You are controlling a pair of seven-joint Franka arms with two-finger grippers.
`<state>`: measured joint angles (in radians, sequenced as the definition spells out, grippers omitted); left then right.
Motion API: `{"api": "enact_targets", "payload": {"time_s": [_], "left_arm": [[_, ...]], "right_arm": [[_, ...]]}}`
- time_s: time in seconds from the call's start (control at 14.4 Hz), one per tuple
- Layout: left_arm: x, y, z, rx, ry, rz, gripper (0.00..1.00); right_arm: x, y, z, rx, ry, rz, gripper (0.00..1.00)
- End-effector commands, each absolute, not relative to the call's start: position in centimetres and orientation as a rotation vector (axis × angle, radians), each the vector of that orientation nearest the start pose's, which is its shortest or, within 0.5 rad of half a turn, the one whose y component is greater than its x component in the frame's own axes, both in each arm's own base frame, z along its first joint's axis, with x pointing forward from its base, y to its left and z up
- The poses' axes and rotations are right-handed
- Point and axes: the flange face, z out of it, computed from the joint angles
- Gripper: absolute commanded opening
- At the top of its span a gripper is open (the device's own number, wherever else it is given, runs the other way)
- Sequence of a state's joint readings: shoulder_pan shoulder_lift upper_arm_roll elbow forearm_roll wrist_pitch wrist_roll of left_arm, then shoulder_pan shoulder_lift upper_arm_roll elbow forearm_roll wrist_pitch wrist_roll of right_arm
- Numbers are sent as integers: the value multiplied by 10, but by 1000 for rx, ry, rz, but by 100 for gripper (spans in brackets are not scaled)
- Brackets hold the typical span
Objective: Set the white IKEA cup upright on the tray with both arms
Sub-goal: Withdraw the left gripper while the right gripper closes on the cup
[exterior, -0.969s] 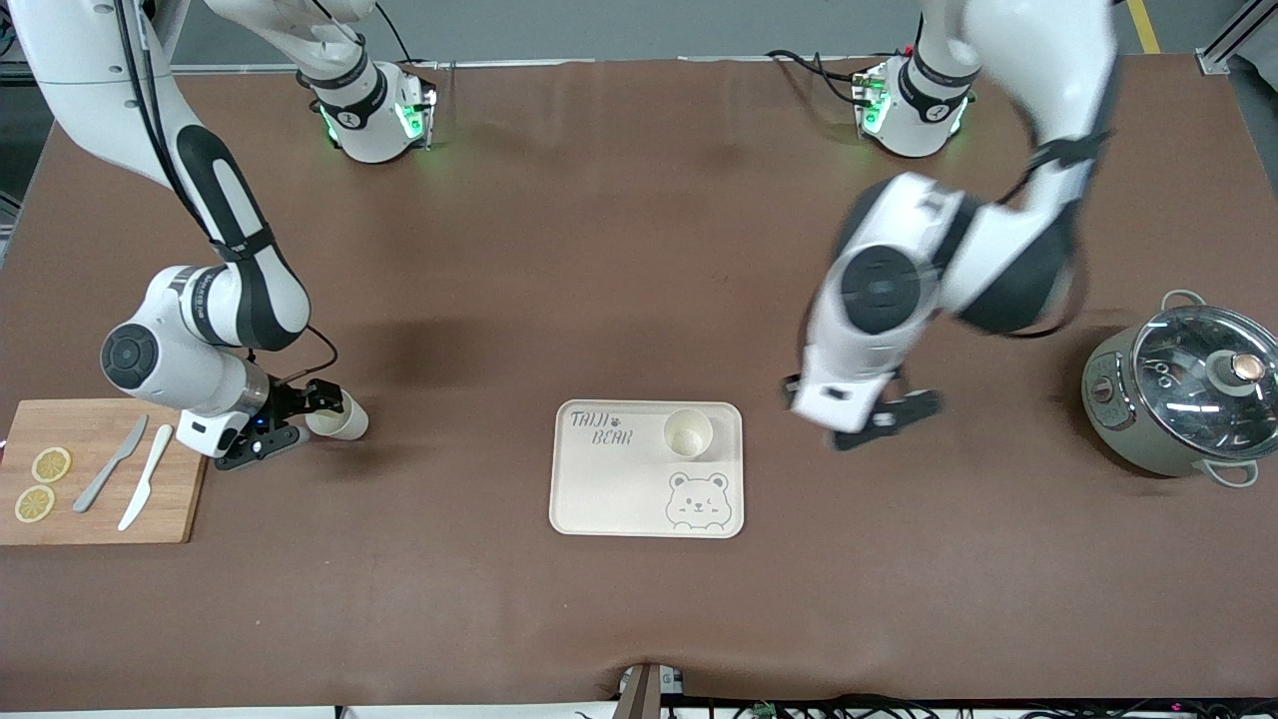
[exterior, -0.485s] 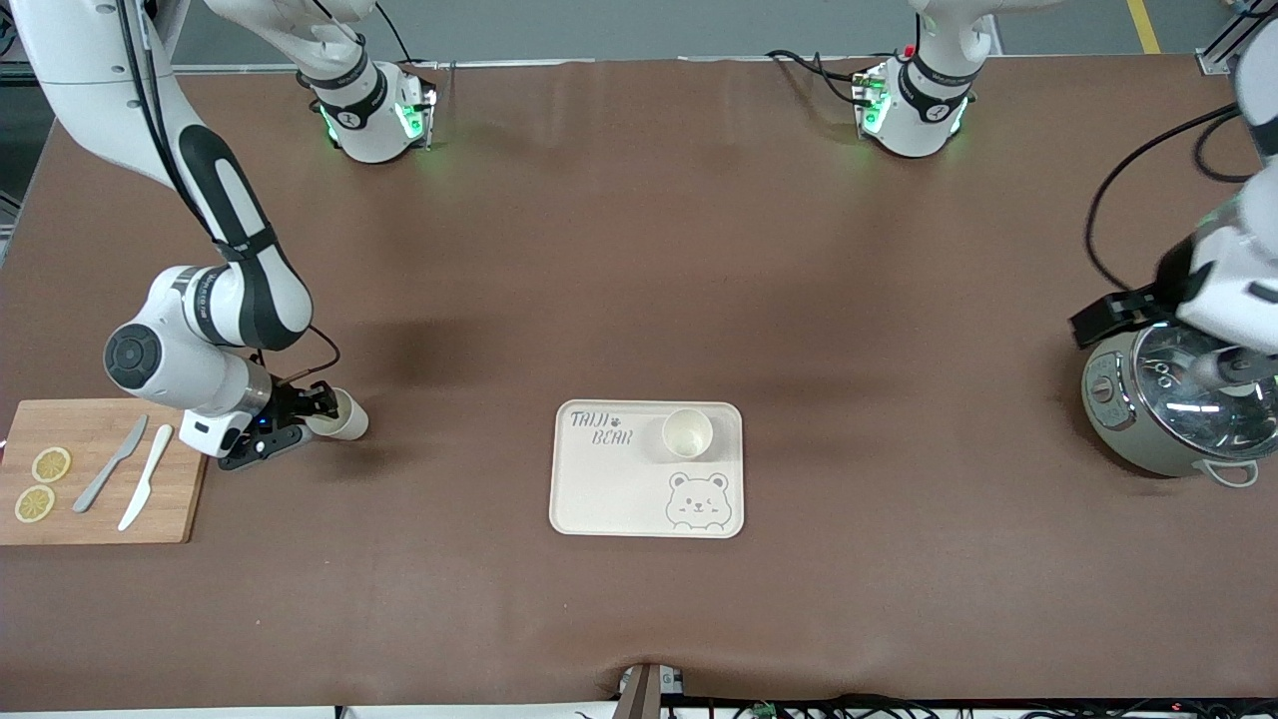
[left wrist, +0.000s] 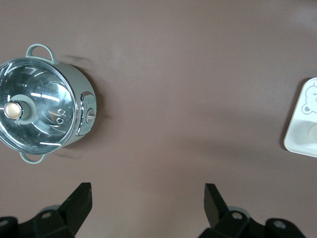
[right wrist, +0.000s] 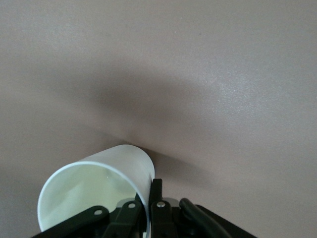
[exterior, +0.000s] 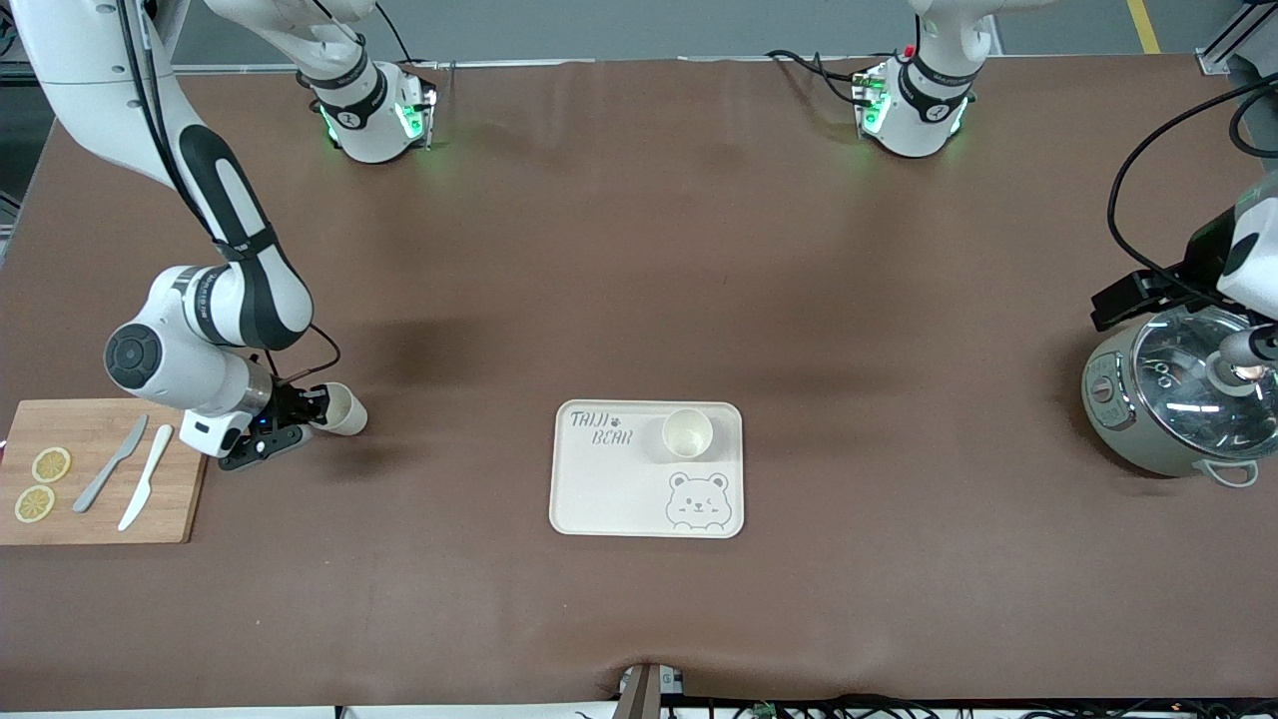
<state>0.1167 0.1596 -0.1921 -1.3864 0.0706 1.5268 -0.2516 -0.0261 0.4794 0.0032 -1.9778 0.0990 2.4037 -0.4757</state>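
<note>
front view: a brown tabletop is seen, with the two arm bases along its top edge. the right arm is reached down beside a wooden cutting board at its end of the tabletop; the left arm is raised over a grey-green pot with a glass lid at its own end. a cream tray, lettered "taiji bear" and marked with a bear drawing, is laid near the middle of the tabletop, well apart from both. one white cup is stood upright on the tray, mouth up, between the lettering and the bear. a second white cup is tipped on its side just beside the cutting board, and it is gripped at the rim by the right hand; in the right wrist view the fingers are closed on the cup's wall. the left hand is shown in the left wrist view with its fingers spread wide and nothing between them, over bare tabletop near the pot. two knives and two lemon slices are laid on the cutting board.
</note>
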Motion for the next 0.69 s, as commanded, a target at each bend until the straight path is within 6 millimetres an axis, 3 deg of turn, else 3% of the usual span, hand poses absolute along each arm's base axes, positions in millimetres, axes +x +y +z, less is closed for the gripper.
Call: {"api": "enact_targets", "payload": {"time_s": [0.0,0.28,0.48,0.62], "left_arm": [[583,-17,633,-3126,-228,3,100],[586,-19,618,-3152,-79,66,100],[585,-28,611,-3150,-45,85,100],[580,-35,613,-3149,13,78,100]], "right_arm": [[608,-10,223,-3008,-597,44,0],[611,-3,231,-3005,-596,51,0],[620,12,256,-2998,-541,98,0],[628,39,283,-3001,-482,149,0]]}}
